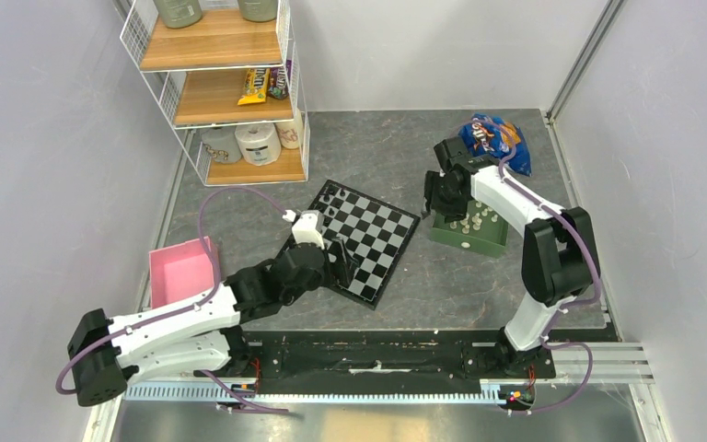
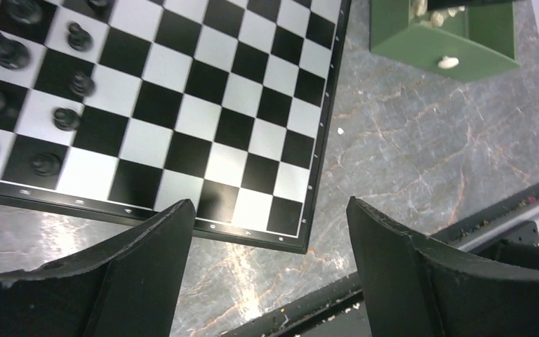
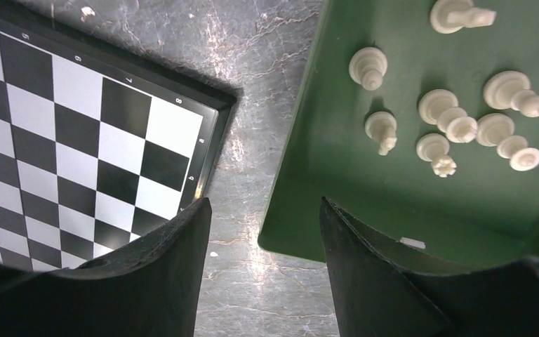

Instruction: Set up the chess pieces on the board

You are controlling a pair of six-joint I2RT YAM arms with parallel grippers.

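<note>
Status: the task is at an early stage as far as the views show. No cream-white chess pieces [image 3: 446, 116] stand on the chessboard [image 1: 368, 241]. All that are visible are in the green tray [image 3: 337, 161], which sits on the bench [image 2: 428, 161] just beside the right edge of the chessboard, apart from it. The white ranks are unfilled, so by this reading the whole white setup is left to do.

Black chess figures [image 2: 63, 118] already occupy the far left rows of the chessboard. The left wrist view shows them blurred.

Count:
- Chessboard: one.
- Green tray: one.
- Cream-white chess pieces in the right wrist view: seven whole, plus part of one more at the right margin. Most stand upright.
- Black chess figures in the left wrist view: at least nine; the exact number cannot be told.

Left claw [image 2: 268, 217]: jaws wide apart, nothing between them, poised over the near corner of the chessboard.

Right claw [image 3: 263, 207]: jaws parted at a moderate width, nothing between them, poised over the bare strip of bench between chessboard and green tray, near the tray's edge.
</note>
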